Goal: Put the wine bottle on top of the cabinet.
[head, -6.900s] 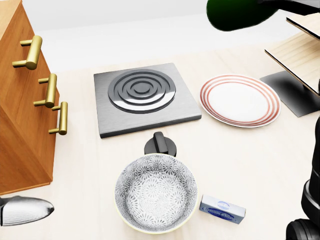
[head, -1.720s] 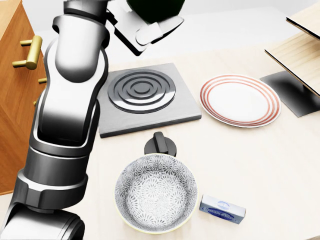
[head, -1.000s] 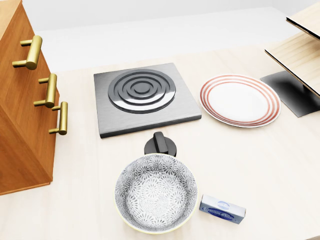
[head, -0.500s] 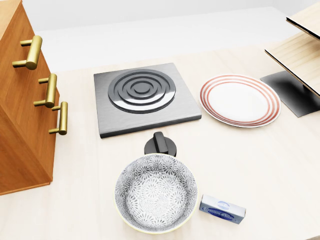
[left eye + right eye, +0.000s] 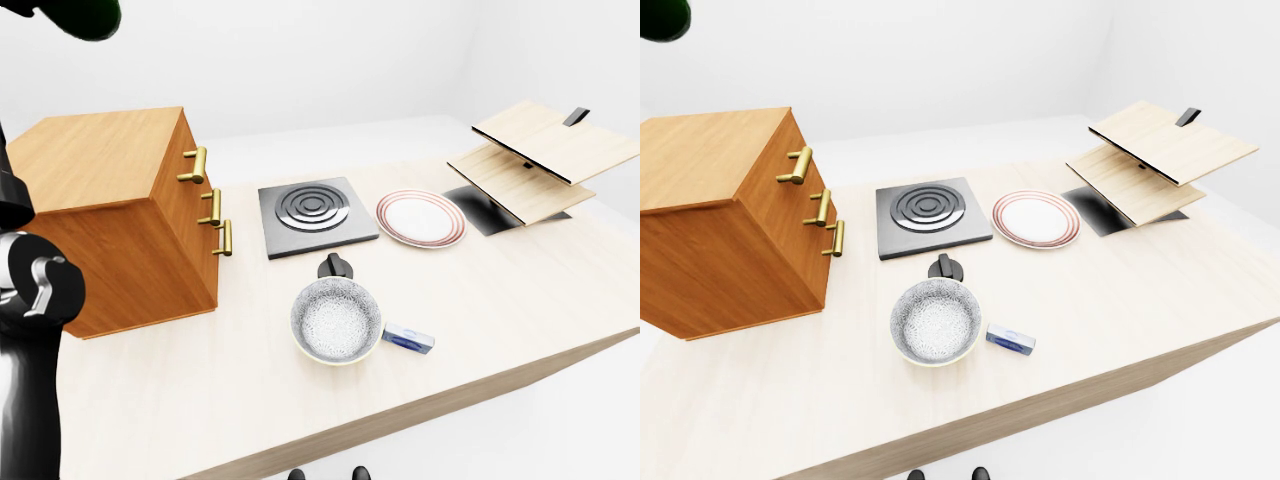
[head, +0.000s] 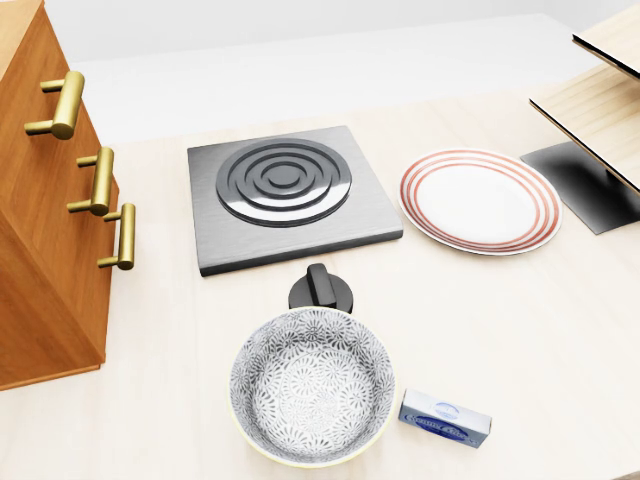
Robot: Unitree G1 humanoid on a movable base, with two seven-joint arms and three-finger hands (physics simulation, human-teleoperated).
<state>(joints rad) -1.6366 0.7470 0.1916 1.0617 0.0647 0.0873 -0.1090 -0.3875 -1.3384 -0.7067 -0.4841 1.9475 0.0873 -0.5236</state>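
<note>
The wine bottle (image 5: 78, 14), dark green, shows only as a rounded end at the top left corner of the left-eye view, and again in the right-eye view (image 5: 660, 16). It hangs in the air above the wooden cabinet (image 5: 105, 160), clear of its top. My left arm (image 5: 28, 300) rises along the left edge of the left-eye view toward the bottle. The hand itself is cut off by the picture's edge. The cabinet's brass-handled drawers (image 6: 98, 180) show in the head view. My right hand is not in view.
On the pale table stand a grey hotplate (image 6: 285, 190), a red-rimmed plate (image 6: 480, 200), a patterned bowl (image 6: 312, 385), a black knob (image 6: 320, 288) and a small blue box (image 6: 445, 418). A tilted wooden rack (image 5: 535, 160) stands at the right.
My left arm and the bottle crossed the head view 1.7 s ago and left it a second ago. Since then the head view has not changed.
</note>
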